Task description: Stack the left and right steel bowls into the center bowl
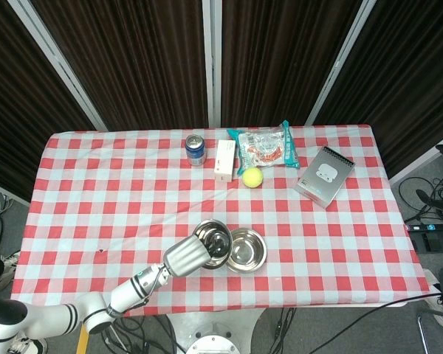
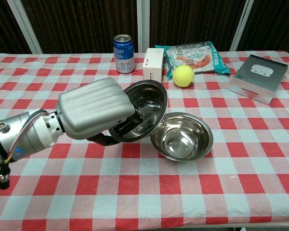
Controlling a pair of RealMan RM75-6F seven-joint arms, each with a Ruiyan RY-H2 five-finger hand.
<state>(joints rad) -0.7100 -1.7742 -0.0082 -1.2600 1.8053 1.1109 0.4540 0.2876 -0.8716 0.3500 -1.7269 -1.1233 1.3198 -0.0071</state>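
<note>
Your left hand (image 2: 94, 113) grips the left steel bowl (image 2: 140, 111) by its near rim, fingers inside, holding it tilted above the desk (image 2: 135, 192). Expect light, rigid, slippery steel; keep the grip on the rim. The center bowl (image 2: 181, 136) sits at 4 o'clock from the held bowl, rims nearly touching. Your right hand is out of view.
</note>
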